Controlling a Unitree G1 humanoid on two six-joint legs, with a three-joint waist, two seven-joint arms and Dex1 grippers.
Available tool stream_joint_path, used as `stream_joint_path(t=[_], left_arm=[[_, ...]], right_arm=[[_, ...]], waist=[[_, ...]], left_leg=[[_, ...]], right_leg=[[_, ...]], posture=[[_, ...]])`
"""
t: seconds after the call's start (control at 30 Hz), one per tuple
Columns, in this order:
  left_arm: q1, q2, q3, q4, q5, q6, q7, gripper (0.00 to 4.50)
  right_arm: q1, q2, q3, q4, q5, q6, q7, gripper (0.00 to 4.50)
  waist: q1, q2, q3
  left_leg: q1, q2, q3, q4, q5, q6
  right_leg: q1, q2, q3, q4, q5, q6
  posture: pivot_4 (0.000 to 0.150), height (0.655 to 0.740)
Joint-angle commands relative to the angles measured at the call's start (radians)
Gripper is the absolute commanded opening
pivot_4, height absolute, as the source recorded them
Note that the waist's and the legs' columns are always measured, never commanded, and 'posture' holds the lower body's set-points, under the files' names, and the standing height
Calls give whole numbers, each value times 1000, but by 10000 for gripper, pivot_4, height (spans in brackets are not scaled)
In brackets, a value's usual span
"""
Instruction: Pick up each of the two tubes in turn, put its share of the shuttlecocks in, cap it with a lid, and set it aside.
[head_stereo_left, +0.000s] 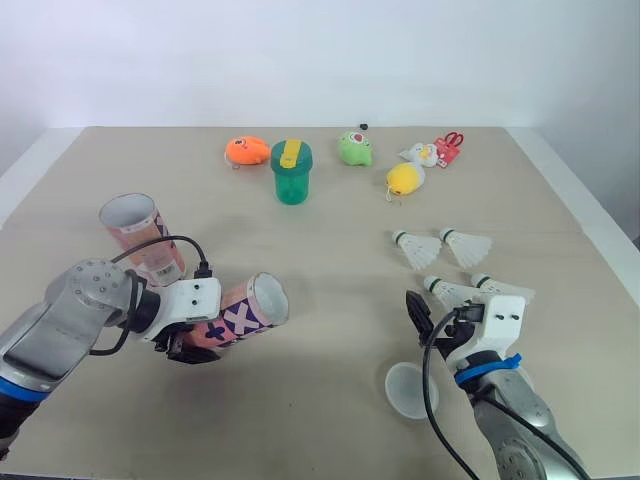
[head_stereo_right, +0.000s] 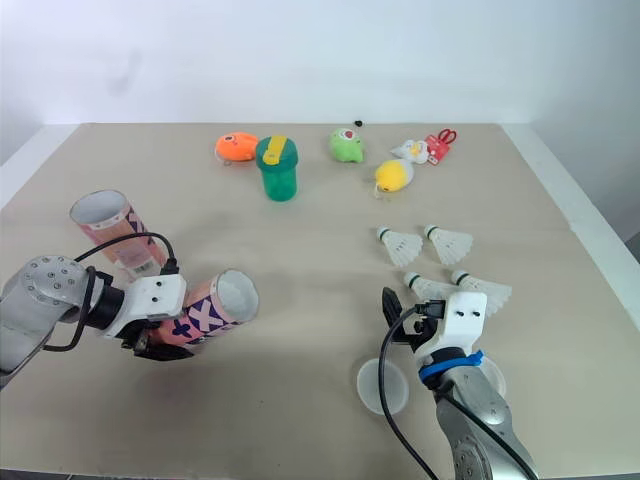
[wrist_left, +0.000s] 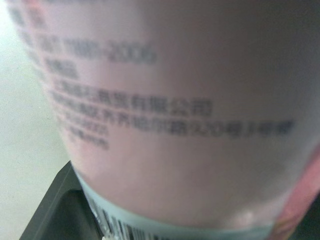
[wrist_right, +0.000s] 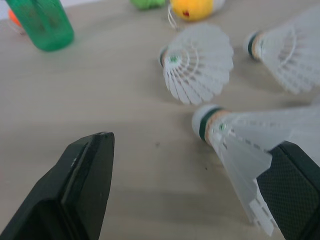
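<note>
While the tube (head_stereo_left: 245, 312) sits clamped in the left tool (head_stereo_left: 198, 338), held near its closed end and tipped almost level, mouth toward the right arm, it reads as light thin card: stiff, but dentable under a hard squeeze. Second tube (head_stereo_left: 140, 235) stands just behind. Four shuttlecocks (head_stereo_left: 415, 248) lie on the worktop (head_stereo_left: 320, 240) to the right; feathers fragile, best taken by the cork. Right tool (wrist_right: 195, 141) gapes wide, low over the nearest shuttlecock (wrist_right: 235, 145), forearm reaching forward. Lid (head_stereo_left: 408, 390) beside that wrist.
</note>
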Motion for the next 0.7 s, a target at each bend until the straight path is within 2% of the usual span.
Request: stream_joint_path(t=[0.03,0.07,0.1,0.17,0.27,0.33,0.37,0.4,0.57,0.63,0.7], left_arm=[[27,-4,-17,-13,-12,15,9,33708],[30,-4,-14,-16,-13,17,11,33708],[33,-4,-11,-20,-14,20,12,33708],[42,-9,-2,-30,-25,20,11,33708],[46,-11,3,-46,-42,32,16,33708],[45,-11,2,-46,-43,33,19,33708],[44,-11,1,-45,-42,33,21,33708],[42,-12,0,-44,-42,33,22,33708],[39,-15,-2,-42,-41,35,24,33708],[38,-15,-3,-41,-40,35,24,33708],[34,-16,-4,-37,-40,35,23,33708]], right_arm=[[-25,-6,-9,-5,16,6,-4,44476],[-34,-5,-12,0,17,12,-10,44476],[-41,-2,-17,6,20,22,-18,39023],[-52,2,-25,14,24,33,-28,31589],[-60,1,-34,17,30,44,-36,16673],[-63,0,-38,18,34,50,-38,9304],[-66,4,-45,19,42,57,-42,2980],[-68,7,-50,19,48,63,-46,1337],[-78,18,-75,-19,130,61,-23,1337],[-80,4,-69,-64,188,35,35,1337],[-99,-44,-45,-124,312,59,149,1337]], waist=[[0,0,0],[-1,0,0],[-1,0,0],[-1,0,0],[-1,0,0],[-1,0,0],[-1,0,0],[-1,0,0],[0,0,0],[0,0,0],[-1,0,0]], left_leg=[[0,0,0,0,0,0],[0,0,0,0,0,0],[0,0,0,-1,0,0],[0,0,0,-1,0,0],[0,0,-1,-2,0,0],[0,-1,-1,-2,0,0],[0,-1,-1,-2,0,0],[0,-1,-1,-3,0,0],[0,-2,-1,-4,0,0],[0,-2,-1,-4,0,0],[0,-2,-1,-4,0,0]], right_leg=[[0,0,0,0,0,0],[0,0,0,0,0,0],[0,0,0,0,0,0],[0,0,0,0,0,0],[0,0,0,0,-1,1],[0,0,0,0,-1,2],[0,0,0,0,-1,2],[0,0,0,0,-1,2],[0,0,0,0,-1,3],[0,0,0,0,0,4],[0,0,0,0,0,4]], posture=[[1500,7400],[1500,7400],[1500,7400],[1500,7400],[1500,7400],[1500,7400],[1500,7400],[1500,7400],[1500,7400],[1500,7400],[1500,7400]])
